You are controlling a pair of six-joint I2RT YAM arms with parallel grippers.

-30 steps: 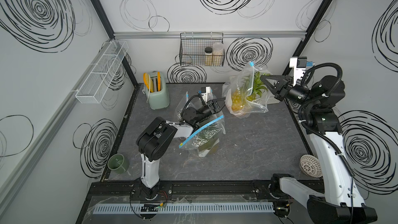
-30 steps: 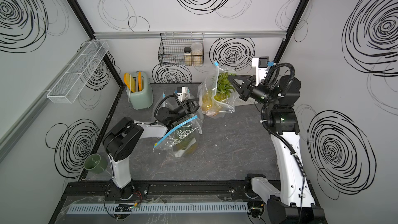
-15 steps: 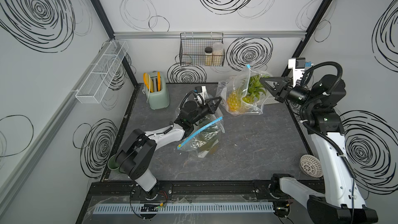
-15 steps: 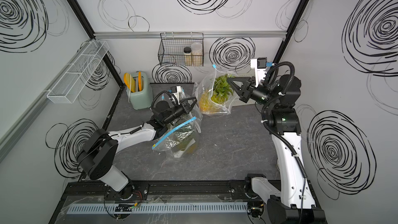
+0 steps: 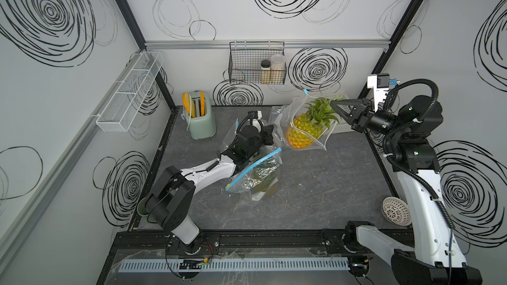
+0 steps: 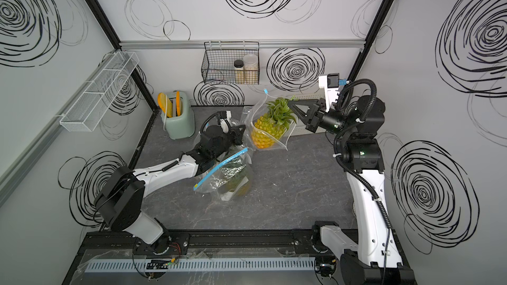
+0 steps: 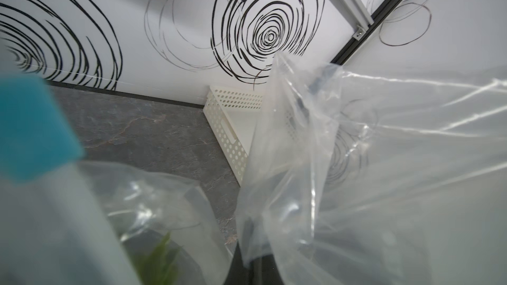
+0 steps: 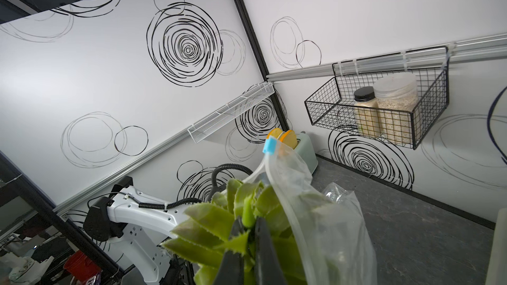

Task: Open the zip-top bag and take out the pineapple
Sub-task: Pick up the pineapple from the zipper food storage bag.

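Note:
The pineapple (image 5: 301, 132) (image 6: 264, 135) hangs tilted over the back of the table, its yellow body partly wrapped by the clear zip-top bag (image 5: 281, 122) (image 6: 251, 116). My right gripper (image 5: 333, 103) (image 6: 290, 100) is shut on the green crown, and the right wrist view shows its fingers pinching a leaf (image 8: 248, 215). The bag's blue slider (image 8: 270, 145) sticks up beside the leaves. My left gripper (image 5: 270, 135) (image 6: 241, 132) sits just left of the fruit, shut on the bag's film (image 7: 274, 215).
A second clear bag with a blue zip strip (image 5: 255, 174) lies crumpled mid-table under the left forearm. Around it are a mint toaster (image 5: 201, 122) back left, a white perforated tray (image 5: 341, 128) back right, a wall basket with jars (image 5: 258, 67) and a white mesh bowl (image 5: 396, 211).
The left arm's elbow has dropped down and to the left, stretching the arm out low. Its gripper has drawn the bag slightly left. The pineapple has shifted a little leftward in the right gripper.

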